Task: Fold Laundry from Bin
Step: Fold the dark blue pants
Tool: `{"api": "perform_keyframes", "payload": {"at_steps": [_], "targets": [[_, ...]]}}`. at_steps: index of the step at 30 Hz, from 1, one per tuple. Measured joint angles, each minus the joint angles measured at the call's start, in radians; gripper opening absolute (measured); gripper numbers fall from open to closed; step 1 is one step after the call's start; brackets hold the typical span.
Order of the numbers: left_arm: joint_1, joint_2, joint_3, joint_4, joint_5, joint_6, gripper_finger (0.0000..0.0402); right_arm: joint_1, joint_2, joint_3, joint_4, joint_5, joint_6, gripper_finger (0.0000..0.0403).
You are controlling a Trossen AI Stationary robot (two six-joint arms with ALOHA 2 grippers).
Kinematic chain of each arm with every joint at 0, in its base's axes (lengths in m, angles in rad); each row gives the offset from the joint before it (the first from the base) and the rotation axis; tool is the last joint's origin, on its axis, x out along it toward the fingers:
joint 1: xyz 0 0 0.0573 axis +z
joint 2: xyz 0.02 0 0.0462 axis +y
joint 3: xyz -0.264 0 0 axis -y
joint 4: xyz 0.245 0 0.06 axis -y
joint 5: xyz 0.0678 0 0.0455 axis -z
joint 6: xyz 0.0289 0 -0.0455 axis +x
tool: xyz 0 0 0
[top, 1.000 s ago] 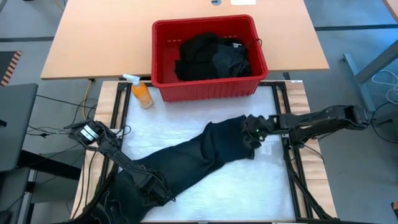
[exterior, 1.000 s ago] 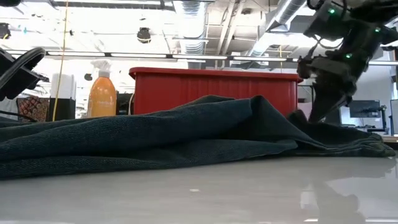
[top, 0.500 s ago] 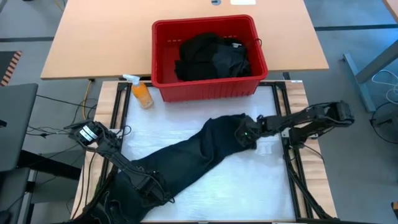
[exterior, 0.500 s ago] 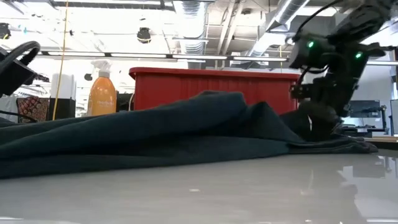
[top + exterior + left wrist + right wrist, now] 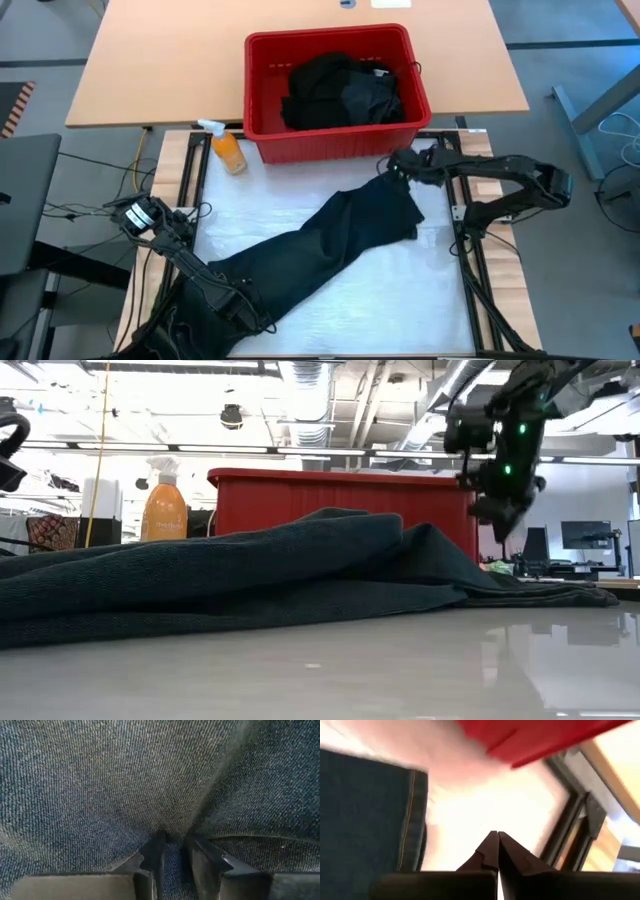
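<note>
A long dark blue-green garment (image 5: 330, 245) lies slantwise on the white mat, from the near left corner toward the far right. It shows as a low ridge in the low view (image 5: 250, 570). Its stitched hem end (image 5: 412, 815) lies flat on the mat. My left gripper (image 5: 240, 300) is shut on the garment's near left part. My right gripper (image 5: 392, 163) is shut and empty. It is raised above the mat between the garment's far right end and the red bin (image 5: 330, 38). The bin holds more dark laundry (image 5: 340, 92). My left gripper pinches a raised fold of the garment (image 5: 172, 827) between its two fingers (image 5: 152, 852), near the garment's near left end. The fingers slant down onto it from the table's left. The cloth around the fold lies on the mat, creased toward the fingers.
An orange spray bottle (image 5: 228, 148) stands at the bin's near left corner; it also shows in the low view (image 5: 165, 510). The bin (image 5: 340, 500) stands at the mat's far edge. Bare mat (image 5: 400, 290) lies near and right of the garment. Black frame rails (image 5: 470, 260) edge the mat.
My right gripper has left the garment's far right end, risen and gone toward the far edge, up to the bin's near wall. That end of the garment stays on the mat, lying a little flatter than before.
</note>
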Motion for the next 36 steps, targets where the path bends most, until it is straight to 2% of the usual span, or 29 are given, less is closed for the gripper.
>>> {"api": "perform_keyframes", "payload": {"at_steps": [6, 11, 20, 22, 25, 28, 30, 32, 36], "targets": [[0.001, 0.0, 0.0, 0.0, -0.006, 0.007, 0.007, -0.001, -0.084, 0.023, 0.065, -0.311, -0.151, 0.0053], [0.001, 0.0, 0.0, 0.0, -0.007, 0.015, 0.007, -0.063, -0.014, 0.022, 0.09, -0.371, -0.211, 0.0105], [0.001, 0.001, 0.0, 0.007, -0.009, 0.01, 0.007, -0.22, 0.135, 0.022, 0.149, -0.498, -0.2, 0.0248], [0.001, 0.001, 0.0, 0.007, -0.009, 0.011, 0.007, -0.242, 0.158, 0.022, 0.175, -0.548, -0.21, 0.0267], [0.002, 0.001, 0.0, 0.007, -0.009, 0.014, 0.007, -0.259, 0.187, 0.022, 0.2, -0.606, -0.22, 0.0275], [0.002, 0.001, 0.0, 0.007, -0.01, 0.013, 0.007, -0.259, 0.21, 0.022, 0.2, -0.616, -0.225, 0.0261], [0.002, 0.001, 0.0, 0.007, -0.01, 0.01, 0.007, -0.254, 0.22, 0.022, 0.201, -0.627, -0.24, 0.023], [0.002, 0.001, 0.0, 0.007, -0.01, 0.009, 0.007, -0.249, 0.219, 0.022, 0.204, -0.636, -0.265, 0.0177], [0.002, 0.001, 0.0, 0.007, -0.01, 0.014, 0.007, -0.227, 0.177, 0.022, 0.233, -0.653, -0.313, 0.0036]]}}
